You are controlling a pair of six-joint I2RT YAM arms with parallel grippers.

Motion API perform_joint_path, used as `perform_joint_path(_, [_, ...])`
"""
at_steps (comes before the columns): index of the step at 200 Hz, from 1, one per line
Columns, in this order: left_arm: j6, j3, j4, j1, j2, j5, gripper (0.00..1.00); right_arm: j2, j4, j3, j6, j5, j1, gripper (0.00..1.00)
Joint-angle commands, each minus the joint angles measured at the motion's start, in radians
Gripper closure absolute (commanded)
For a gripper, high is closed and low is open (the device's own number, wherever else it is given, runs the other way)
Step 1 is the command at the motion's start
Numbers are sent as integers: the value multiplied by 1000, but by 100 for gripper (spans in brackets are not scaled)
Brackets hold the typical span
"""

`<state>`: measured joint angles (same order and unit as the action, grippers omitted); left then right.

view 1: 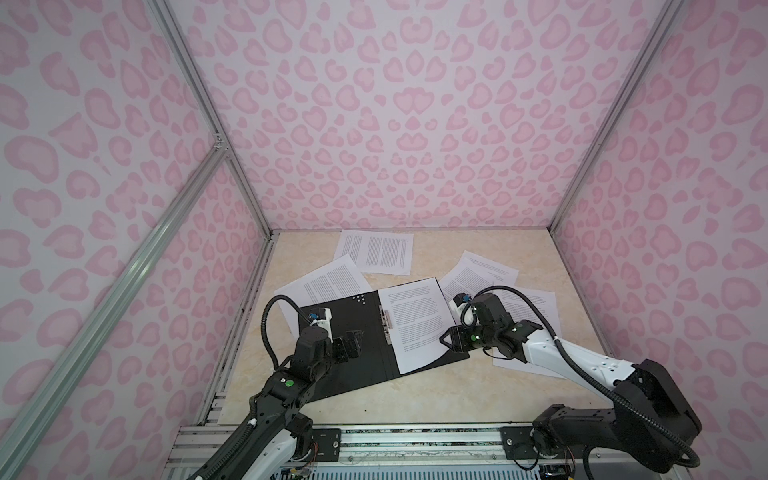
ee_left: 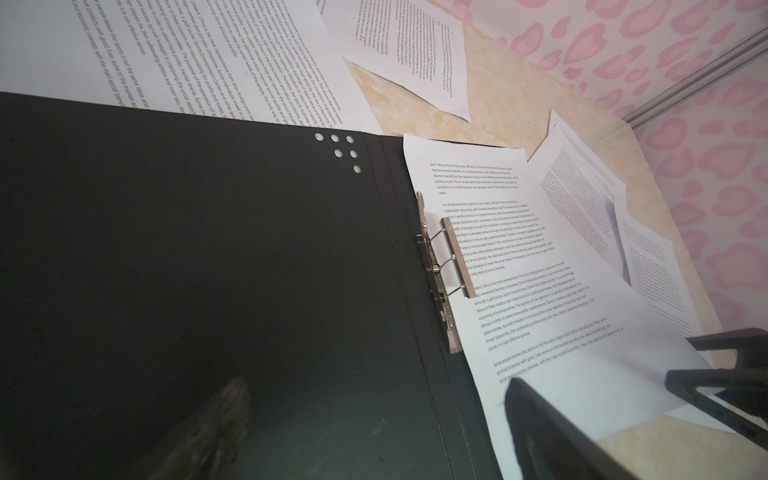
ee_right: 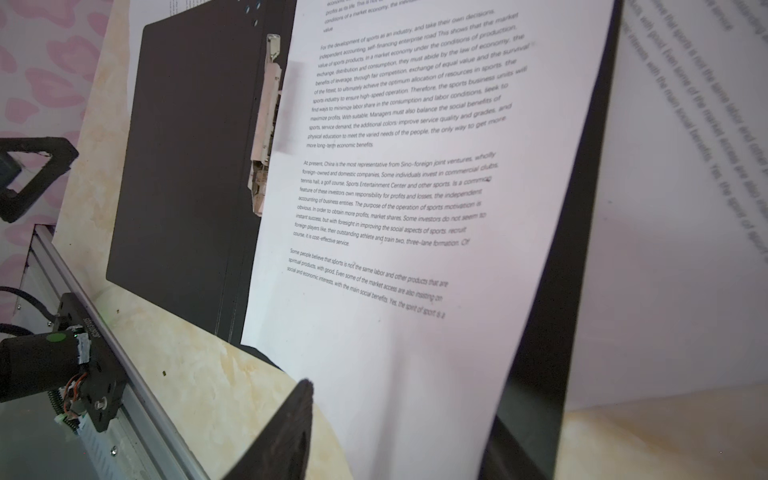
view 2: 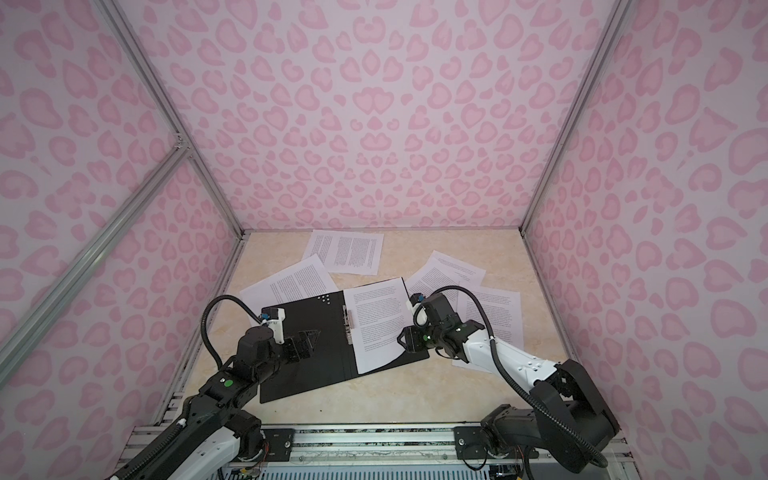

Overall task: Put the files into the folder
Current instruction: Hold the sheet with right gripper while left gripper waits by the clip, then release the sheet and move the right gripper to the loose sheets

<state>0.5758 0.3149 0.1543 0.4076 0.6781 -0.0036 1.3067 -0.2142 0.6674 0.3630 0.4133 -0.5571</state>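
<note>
Lying open and flat on the worktop (view 1: 415,399), black inside up, the folder (view 1: 370,374) holds one sheet (view 1: 415,324) on its right half, left edge at the metal clip (view 1: 387,322). Left fingers (ee_left: 540,436) are spread wide over the left flap, not touching it; right fingers (ee_right: 291,424) are parted at that sheet's near edge, pinching nothing visible. Other files (view 1: 376,251) lie loose around the folder, one partly under its far left corner.
</note>
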Motion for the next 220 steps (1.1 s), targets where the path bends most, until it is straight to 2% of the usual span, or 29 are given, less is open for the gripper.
perform_joint_path(1, [-7,11,-21,-1,-9,-7,3,-2,-4,-3,2,-34,-1,39])
perform_joint_path(50, [-5,12,-19,-1,-12,-3,2,15,-1,0,1,-34,-2,38])
perform_joint_path(69, [-5,12,-19,-1,-14,-3,3,15,-2,0,-1,-42,-2,34])
perform_joint_path(89, [-5,12,-17,-1,-15,-3,3,11,-4,0,0,-54,-1,23])
perform_joint_path(108, [-5,10,-17,-1,-17,-4,3,11,-2,-2,1,-60,-1,17])
perform_joint_path(114, [-5,11,-17,-1,-17,-3,3,12,-2,-3,2,-65,-1,10])
perform_joint_path(116, [-5,12,-18,0,-17,-3,3,13,-2,-3,3,-68,-1,4])
perform_joint_path(119, [-5,12,-18,-1,-17,-3,3,13,-2,-2,4,-71,-1,2])
perform_joint_path(169, [-4,12,-11,-1,-28,-7,3,12,-17,-9,45,-148,40,2])
perform_joint_path(220, [2,6,-19,-1,-48,9,3,-96,1,-85,145,-187,224,2])
